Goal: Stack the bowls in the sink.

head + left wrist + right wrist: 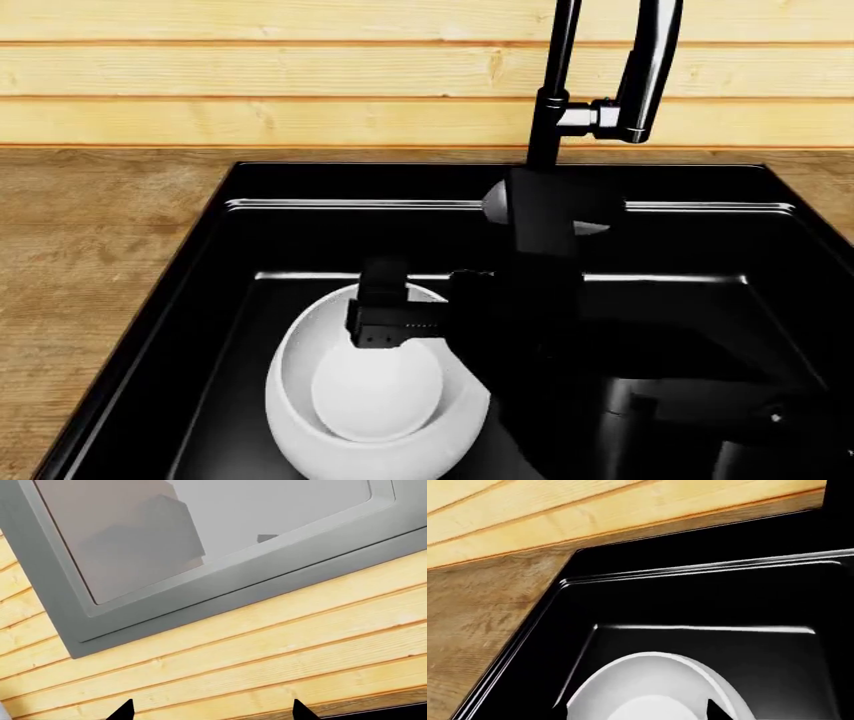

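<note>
The large white bowl [291, 400] stands in the left part of the black sink [267, 178]. The smaller white bowl [376, 395] sits inside it, tilted a little. My right gripper [387, 318] hovers over the far rim of the large bowl, open, holding nothing. In the right wrist view the large bowl [654, 672] and the small bowl [654, 711] lie just below the open right gripper [642, 712]. My left gripper [212, 712] is open and empty, facing the wooden wall. It does not show in the head view.
A tall black faucet [554, 90] rises behind the sink, close to my right arm. Wooden countertop [94, 250] borders the sink on the left. A plank wall [267, 70] runs behind. A grey-framed window [200, 530] shows in the left wrist view.
</note>
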Available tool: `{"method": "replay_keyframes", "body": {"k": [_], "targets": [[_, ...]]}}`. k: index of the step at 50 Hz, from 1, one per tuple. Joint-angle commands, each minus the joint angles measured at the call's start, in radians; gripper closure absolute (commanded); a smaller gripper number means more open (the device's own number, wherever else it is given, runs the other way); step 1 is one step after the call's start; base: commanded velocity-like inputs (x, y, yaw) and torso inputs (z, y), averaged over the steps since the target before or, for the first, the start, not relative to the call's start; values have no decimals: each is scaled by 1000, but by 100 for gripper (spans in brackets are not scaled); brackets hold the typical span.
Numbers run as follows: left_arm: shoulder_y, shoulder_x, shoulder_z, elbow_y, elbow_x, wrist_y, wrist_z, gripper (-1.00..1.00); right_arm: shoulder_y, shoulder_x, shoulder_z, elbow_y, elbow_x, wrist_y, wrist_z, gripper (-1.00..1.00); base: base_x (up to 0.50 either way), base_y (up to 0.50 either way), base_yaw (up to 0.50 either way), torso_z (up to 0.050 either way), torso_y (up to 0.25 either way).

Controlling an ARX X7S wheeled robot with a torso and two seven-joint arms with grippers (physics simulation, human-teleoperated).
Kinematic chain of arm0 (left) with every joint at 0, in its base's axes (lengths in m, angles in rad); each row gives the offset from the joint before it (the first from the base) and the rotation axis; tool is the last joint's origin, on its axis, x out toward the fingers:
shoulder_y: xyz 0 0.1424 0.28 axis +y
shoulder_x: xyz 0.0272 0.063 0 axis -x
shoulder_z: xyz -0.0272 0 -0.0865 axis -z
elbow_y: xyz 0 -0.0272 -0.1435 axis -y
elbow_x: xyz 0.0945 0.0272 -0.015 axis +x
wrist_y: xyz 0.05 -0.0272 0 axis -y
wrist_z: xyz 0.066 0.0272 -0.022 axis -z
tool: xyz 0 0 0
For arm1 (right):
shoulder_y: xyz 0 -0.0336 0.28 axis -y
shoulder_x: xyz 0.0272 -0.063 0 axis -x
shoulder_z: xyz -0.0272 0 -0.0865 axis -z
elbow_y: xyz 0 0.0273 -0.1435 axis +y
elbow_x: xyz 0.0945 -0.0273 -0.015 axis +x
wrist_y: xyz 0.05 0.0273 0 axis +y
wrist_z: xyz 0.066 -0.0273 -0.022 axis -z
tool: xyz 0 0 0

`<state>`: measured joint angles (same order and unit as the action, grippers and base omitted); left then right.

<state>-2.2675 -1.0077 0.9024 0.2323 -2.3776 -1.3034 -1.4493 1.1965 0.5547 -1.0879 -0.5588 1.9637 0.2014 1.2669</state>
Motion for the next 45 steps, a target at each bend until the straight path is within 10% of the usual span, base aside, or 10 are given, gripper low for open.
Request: {"method": "replay_keyframes", "body": {"k": [1,45], "targets": [[-5,1,0,-3,-5,-2,-4,-100,158,-6,8,-74,-9,68,124,-100,0,0,0,0,0],[-51,17,10,-29,-57,-22,-48,-100,1138,72,-180,-75,467,105,286,-100,0,0,0,0,0]]}}
